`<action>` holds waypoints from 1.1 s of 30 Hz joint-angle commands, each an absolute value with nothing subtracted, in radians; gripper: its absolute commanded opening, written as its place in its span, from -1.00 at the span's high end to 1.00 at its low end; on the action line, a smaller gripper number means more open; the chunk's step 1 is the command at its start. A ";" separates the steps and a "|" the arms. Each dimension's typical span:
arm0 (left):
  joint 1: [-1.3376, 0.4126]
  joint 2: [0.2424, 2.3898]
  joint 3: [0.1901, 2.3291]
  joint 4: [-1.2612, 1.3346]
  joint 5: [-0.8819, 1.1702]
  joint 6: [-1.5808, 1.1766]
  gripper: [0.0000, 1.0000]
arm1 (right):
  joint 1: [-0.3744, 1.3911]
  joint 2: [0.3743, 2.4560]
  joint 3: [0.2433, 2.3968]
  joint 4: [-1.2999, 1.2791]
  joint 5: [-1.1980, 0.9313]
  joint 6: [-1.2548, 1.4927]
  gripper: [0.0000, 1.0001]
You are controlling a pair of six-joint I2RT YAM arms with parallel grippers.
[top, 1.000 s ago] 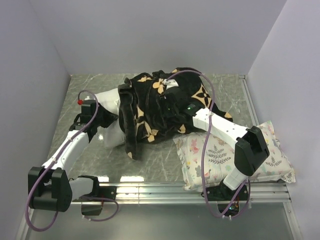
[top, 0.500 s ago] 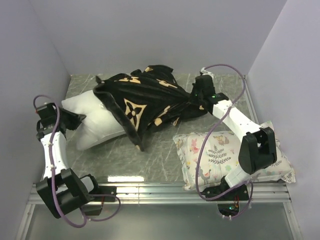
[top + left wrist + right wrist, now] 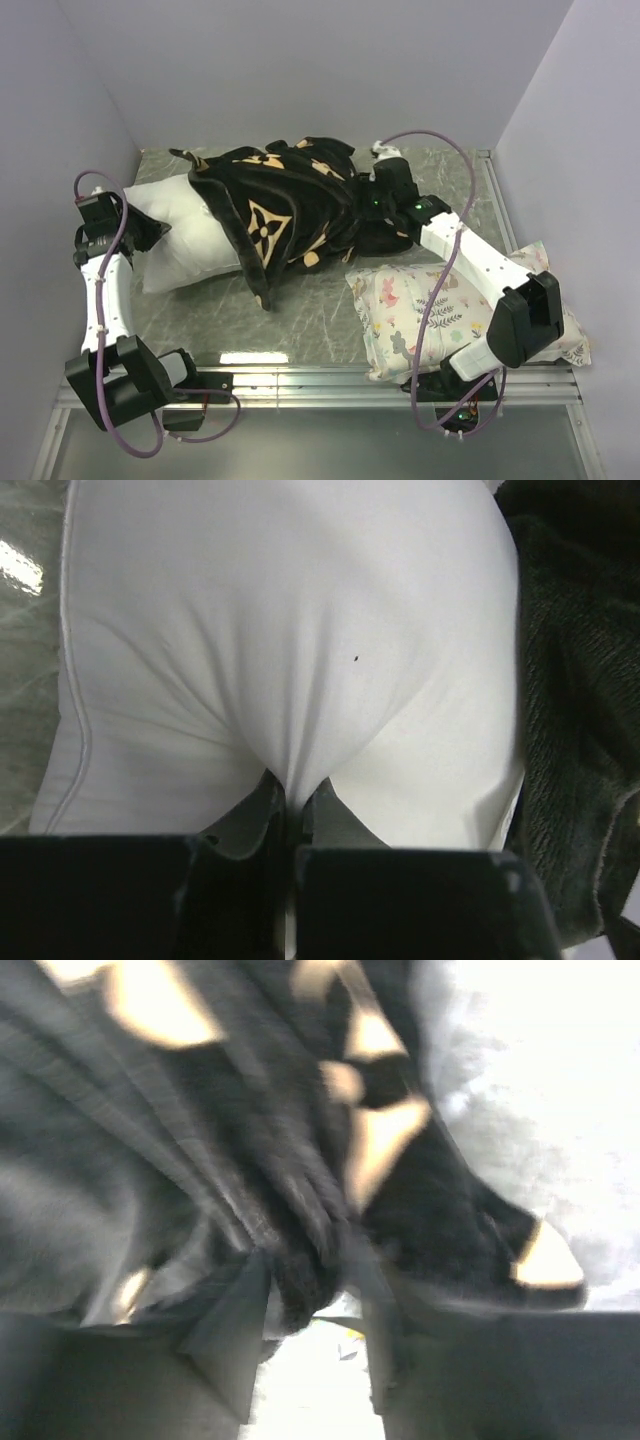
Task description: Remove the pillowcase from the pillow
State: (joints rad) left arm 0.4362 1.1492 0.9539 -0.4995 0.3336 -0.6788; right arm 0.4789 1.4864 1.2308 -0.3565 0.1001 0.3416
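The white pillow (image 3: 185,235) lies at the left of the table, its right half still inside the black pillowcase (image 3: 290,200) with tan flower motifs. My left gripper (image 3: 150,232) is shut on a pinch of the pillow's left end; in the left wrist view (image 3: 290,795) white fabric (image 3: 280,630) bunches between the closed fingers, and the pillowcase (image 3: 570,730) shows at the right. My right gripper (image 3: 368,205) is at the pillowcase's right end. In the blurred right wrist view (image 3: 310,1290) a bunch of black plush (image 3: 300,1240) sits between its fingers.
A smaller floral-print pillow (image 3: 460,310) lies at the front right, under the right arm. White walls enclose the marble-patterned table (image 3: 320,310) at left, back and right. A metal rail (image 3: 330,380) runs along the near edge.
My left gripper pulled the pillow leftward, so more white shows. My right gripper dragged the pillowcase right, then opened and came back a little toward the middle without it.
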 commanded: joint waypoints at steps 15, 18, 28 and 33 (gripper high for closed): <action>0.290 1.121 0.916 -0.451 0.207 -0.522 0.99 | 0.689 2.056 2.056 -0.379 0.100 0.034 -0.74; 0.285 1.115 0.897 -0.446 0.212 -0.518 0.99 | 0.713 2.179 2.204 -0.457 0.094 0.018 -0.75; 0.279 1.095 0.913 -0.457 0.167 -0.548 0.99 | 0.710 2.243 2.207 -0.512 0.355 0.057 0.85; 0.325 1.072 0.887 -0.433 0.195 -0.601 0.99 | 0.546 2.139 2.123 -0.598 0.468 0.223 1.00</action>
